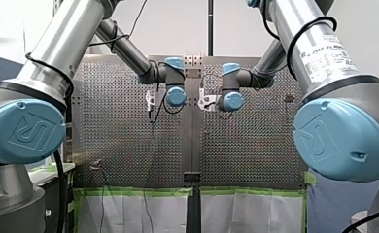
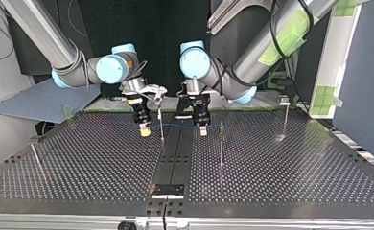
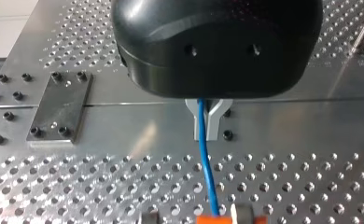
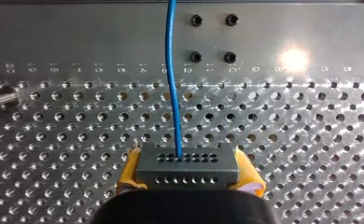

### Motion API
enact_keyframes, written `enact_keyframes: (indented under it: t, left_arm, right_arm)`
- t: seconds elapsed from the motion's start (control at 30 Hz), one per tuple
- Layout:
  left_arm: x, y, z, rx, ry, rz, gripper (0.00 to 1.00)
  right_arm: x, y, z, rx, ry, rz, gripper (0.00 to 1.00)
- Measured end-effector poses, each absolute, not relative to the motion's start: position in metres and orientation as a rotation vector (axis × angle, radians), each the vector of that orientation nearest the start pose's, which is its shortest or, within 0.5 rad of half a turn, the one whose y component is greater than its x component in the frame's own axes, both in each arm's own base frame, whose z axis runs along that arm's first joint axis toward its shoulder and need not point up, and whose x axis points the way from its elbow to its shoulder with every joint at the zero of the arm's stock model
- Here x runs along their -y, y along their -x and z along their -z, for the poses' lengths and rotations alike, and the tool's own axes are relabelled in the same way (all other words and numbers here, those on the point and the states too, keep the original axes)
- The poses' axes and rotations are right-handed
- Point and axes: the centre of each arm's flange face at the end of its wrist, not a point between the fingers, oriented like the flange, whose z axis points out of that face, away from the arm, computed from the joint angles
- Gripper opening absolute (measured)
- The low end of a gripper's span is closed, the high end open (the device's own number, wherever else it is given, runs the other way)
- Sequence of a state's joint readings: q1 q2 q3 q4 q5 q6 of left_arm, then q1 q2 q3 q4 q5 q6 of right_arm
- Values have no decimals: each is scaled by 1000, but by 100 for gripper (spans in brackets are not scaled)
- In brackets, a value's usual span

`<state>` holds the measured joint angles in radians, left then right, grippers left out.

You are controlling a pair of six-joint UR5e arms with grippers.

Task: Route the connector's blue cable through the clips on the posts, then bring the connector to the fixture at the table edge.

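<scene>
right wrist view: right gripper (image 4: 188, 175) clenched on grey connector (image 4: 187, 163) between yellow pads (image 4: 251, 181) | left wrist view: left gripper (image 3: 207, 131) pinching blue cable (image 3: 207, 163) | top view only: both near arm-side edge of table (image 2: 79, 163), post (image 2: 161, 127) between them | front view: connector, cable too small to make out

The claw (image 4: 187, 179) grips the connector (image 4: 187, 165) between yellow pads (image 4: 131, 170) — one each side. The blue cable (image 4: 171, 79) leaves the connector and runs ahead of the claw over the table (image 4: 311, 130), beside four screws (image 4: 213, 39).
</scene>
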<state>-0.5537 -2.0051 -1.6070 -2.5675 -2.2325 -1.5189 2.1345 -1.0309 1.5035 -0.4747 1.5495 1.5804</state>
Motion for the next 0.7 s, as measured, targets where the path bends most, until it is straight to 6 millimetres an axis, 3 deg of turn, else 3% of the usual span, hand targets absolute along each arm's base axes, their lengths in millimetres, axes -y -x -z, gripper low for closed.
enact_keyframes:
  t: [0.27, 0.57, 0.7]
  left_arm:
    - [394, -475, -271, -1490, 70, -59, 0]
    - [391, -469, -253, -1494, 65, -60, 0]
    - [392, -470, -237, -1511, 52, -67, 0]
  right_arm:
    - [489, -469, -246, 899, -1654, -1611, 0]
    - [485, -470, -244, 909, -1674, -1595, 0]
    - [482, -471, -242, 911, -1690, -1583, 0]
